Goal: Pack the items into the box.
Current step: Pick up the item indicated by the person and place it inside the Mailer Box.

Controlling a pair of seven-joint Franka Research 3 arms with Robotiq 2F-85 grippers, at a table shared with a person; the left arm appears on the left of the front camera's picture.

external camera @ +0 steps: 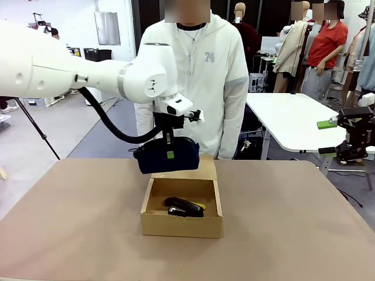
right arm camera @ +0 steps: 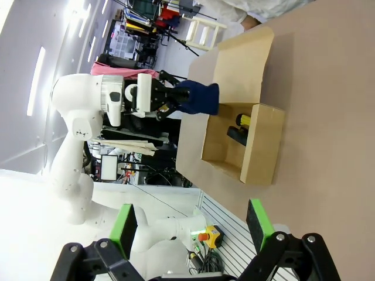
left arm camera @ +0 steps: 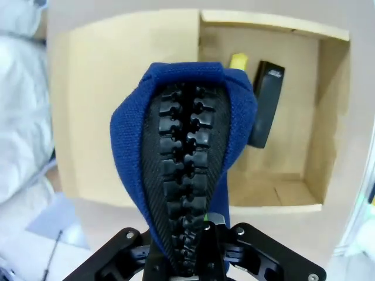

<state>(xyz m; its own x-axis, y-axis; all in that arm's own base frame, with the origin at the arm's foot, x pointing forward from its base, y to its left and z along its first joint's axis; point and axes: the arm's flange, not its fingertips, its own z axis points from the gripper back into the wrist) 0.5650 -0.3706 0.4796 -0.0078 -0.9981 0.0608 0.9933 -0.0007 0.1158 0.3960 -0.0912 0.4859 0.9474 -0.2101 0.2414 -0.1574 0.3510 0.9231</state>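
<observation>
**Q:** How far has the packing got?

**A:** Two of the three items are in. The black stapler and the yellow-and-black utility knife lie side by side on the floor of the box. The box sits mid-table, its flap lid folded back toward the person on the far side. The navy pouch hangs above the box's far-left corner. The left gripper pinches it at the top, fingers clamped tight. What appears to be left is to lower the pouch in, release it, and perhaps close the lid.

**Q:** And the other arm?

**A:** The right gripper hangs at the right, well apart from the box. Its jaws are spread wide and hold nothing.

**Q:** What does each view add?

**A:** The left wrist view looks straight down the zipper. It places the pouch over the hinge line, partly over the lid and partly over the opening. The right wrist view gives a side profile, with no clear air visible between pouch and box. The front view shows both arms in relation to the person.
</observation>
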